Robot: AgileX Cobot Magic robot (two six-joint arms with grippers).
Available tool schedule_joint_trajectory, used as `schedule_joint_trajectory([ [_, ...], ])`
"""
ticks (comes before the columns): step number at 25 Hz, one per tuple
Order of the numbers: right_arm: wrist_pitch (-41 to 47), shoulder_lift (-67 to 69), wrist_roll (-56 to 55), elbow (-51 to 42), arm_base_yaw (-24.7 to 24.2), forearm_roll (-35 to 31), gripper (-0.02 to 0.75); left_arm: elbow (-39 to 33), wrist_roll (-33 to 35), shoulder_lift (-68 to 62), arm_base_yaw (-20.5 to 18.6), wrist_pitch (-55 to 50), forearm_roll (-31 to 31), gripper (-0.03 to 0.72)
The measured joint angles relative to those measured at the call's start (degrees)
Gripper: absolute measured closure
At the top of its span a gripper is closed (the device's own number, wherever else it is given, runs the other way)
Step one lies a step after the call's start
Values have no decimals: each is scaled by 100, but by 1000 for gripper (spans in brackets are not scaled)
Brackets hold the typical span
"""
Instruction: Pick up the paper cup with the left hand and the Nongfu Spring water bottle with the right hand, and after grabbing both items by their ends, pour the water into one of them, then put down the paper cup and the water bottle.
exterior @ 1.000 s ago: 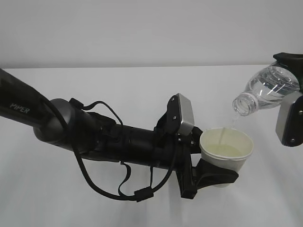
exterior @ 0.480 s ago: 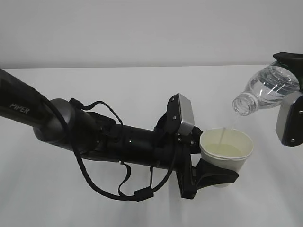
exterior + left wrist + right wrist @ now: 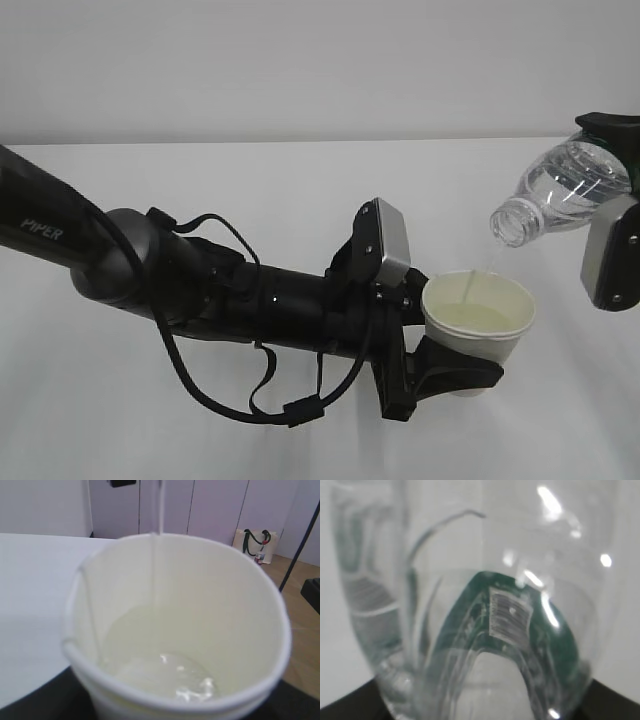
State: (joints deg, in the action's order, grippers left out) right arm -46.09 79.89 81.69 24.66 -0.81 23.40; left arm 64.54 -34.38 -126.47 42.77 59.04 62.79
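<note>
"PIPER" marks the left end effector's [image 3: 440, 370] arm; it clasps the paper cup [image 3: 478, 318]. Right end effector [image 3: 612, 215] grips the tilted Nongfu Spring water bottle [image 3: 560, 192], water [image 3: 468, 287] streaming down.

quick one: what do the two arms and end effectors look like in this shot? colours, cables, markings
Left arm: thick, black, rounded joint, white "PIPER" lettering, loose black cables, grey camera box, black end effector. Right end effector: black, grey box, no lettering visible; mostly out of frame.
</note>
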Motion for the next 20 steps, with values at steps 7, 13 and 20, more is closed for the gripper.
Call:
schedule_joint_trajectory([
  [7, -7, 0, 0, 0, 0, 0, 302, 0, 0, 0, 0, 0, 0, 225],
  [13, -22, 0, 12, 0, 0, 0, 302, 0, 0, 0, 0, 0, 0, 225],
  [20, -39, 0, 12, 0, 0, 0, 302, 0, 0, 0, 0, 0, 0, 225],
])
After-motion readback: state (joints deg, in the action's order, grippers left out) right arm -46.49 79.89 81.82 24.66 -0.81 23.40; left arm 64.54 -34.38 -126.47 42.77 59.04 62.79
